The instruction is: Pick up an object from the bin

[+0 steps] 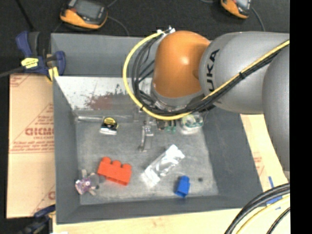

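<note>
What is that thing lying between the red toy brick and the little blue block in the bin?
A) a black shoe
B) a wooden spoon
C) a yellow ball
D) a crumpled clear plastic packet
D: a crumpled clear plastic packet lies on the bin floor, with the red toy brick on its left in the camera view and the small blue block on its lower right.

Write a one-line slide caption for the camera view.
End effector over the grey bin's middle, near a clear plastic wrapper; orange brick and blue block lie nearby.
</note>
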Motion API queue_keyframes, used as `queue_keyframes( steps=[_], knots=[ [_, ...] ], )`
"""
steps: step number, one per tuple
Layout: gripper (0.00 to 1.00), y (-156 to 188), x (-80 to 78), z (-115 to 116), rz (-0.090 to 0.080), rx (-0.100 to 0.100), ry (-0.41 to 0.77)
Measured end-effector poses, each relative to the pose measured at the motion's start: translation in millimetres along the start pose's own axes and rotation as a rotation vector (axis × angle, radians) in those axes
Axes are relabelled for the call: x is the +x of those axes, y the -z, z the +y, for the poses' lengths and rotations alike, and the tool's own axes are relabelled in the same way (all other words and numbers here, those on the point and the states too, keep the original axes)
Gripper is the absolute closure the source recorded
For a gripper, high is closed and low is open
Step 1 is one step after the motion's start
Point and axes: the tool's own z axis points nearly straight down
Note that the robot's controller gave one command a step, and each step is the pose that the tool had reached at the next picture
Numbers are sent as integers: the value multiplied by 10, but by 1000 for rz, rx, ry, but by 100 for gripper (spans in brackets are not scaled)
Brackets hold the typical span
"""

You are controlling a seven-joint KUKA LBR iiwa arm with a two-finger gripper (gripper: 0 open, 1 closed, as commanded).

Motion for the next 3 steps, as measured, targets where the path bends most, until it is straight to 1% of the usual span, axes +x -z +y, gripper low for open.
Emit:
queue_keyframes(
  steps=[1, 2, 3],
  knots=[
    [0, -1022, 361, 161, 5, 1, 419],
    [0, -1260, 637, 1092, 5, -2, 270],
    [100, -1255, 619, 1049, 4, 1, 263]
  ],
)
